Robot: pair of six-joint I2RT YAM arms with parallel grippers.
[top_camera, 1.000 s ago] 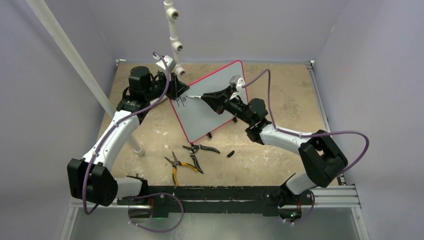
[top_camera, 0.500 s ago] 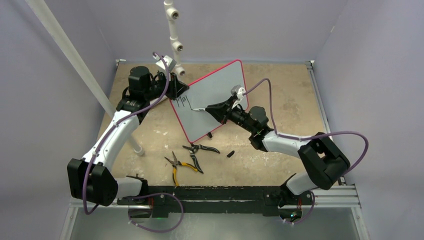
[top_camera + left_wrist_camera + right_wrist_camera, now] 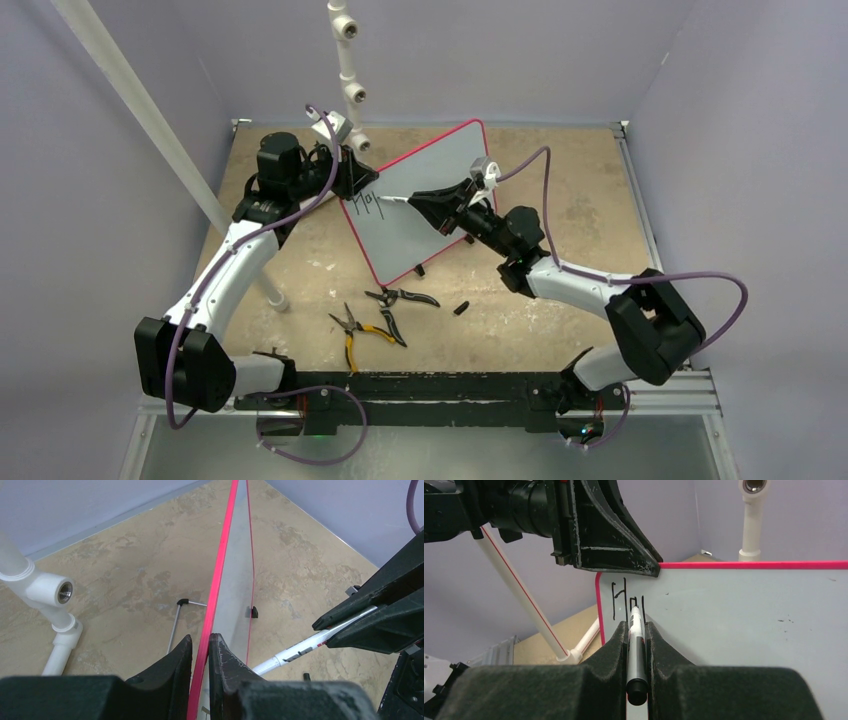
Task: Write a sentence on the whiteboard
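Note:
The whiteboard [image 3: 405, 245], pink-framed, stands tilted on the table. My left gripper [image 3: 352, 180] is shut on its upper left edge; in the left wrist view the jaws [image 3: 200, 650] pinch the pink frame [image 3: 220, 575]. My right gripper [image 3: 425, 200] is shut on a white marker [image 3: 637, 645] whose tip sits on the board face [image 3: 734, 620]. Of the sentence [image 3: 621, 597], only "Ho" and one vertical stroke show, in black, near the top left corner. The marker [image 3: 305, 647] and the right gripper's black fingers [image 3: 380, 615] also show in the left wrist view.
Yellow-handled pliers [image 3: 362, 328] and black pliers [image 3: 400, 297] lie on the table in front of the board, with a small black cap [image 3: 461, 307] to their right. A white pipe stand [image 3: 345, 70] rises behind the board, and a slanted white pole [image 3: 150, 130] crosses the left.
The right gripper drew the marker down the board, leaving a new vertical stroke after "Ho", then brought the tip back up. The left gripper kept its hold on the frame.

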